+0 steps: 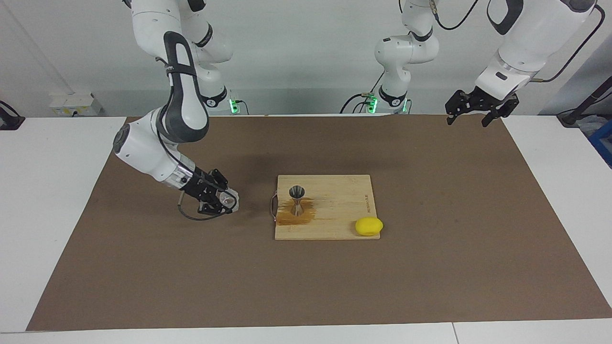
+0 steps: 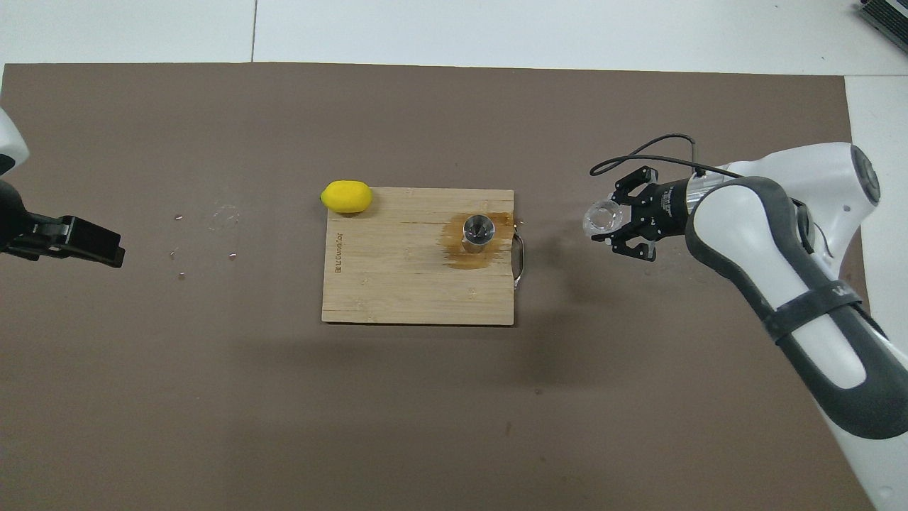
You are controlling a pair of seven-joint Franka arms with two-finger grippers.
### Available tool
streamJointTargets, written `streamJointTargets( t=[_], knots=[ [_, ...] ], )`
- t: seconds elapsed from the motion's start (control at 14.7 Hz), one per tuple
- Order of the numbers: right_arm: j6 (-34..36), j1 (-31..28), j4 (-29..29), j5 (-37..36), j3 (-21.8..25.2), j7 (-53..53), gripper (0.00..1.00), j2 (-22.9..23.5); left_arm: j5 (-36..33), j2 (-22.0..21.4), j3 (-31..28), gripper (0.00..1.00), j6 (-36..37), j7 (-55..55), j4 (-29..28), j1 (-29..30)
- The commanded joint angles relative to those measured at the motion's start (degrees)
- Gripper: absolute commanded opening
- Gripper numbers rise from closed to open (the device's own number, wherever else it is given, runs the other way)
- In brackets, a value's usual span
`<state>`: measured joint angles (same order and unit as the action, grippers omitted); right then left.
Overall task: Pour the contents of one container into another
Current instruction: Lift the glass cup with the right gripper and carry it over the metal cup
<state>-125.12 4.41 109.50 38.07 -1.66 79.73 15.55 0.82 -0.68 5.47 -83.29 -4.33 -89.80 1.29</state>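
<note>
Right gripper [image 1: 224,200] is clamped on the glass cup [image 2: 601,217], at three o'clock overhead from the jigger [image 2: 478,231] on the board [image 2: 397,284], branding unreadable. Left gripper [image 1: 471,112] is held open, waiting.

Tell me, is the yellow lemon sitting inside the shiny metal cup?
No, the lemon lies at a corner of the wooden board, apart from the metal cup standing on that board.

White arms, grey bands, black cables
</note>
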Motion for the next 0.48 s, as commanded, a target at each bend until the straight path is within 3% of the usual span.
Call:
streamJointTargets(
  t=[0.0, 0.41],
  knots=[
    [-0.8, 3.0, -4.1, -5.0, 0.0, 7.3, 0.07, 1.6, -0.6, -1.2, 0.0, 1.00, -0.8, -0.1, -1.5, 0.1],
    [-0.7, 8.8, -10.4, -14.0, 0.0, 18.6, 0.07, 4.0, -0.5, -1.3, -0.1, 1.00, -1.6, -0.2, -0.8, 0.2]
  ],
)
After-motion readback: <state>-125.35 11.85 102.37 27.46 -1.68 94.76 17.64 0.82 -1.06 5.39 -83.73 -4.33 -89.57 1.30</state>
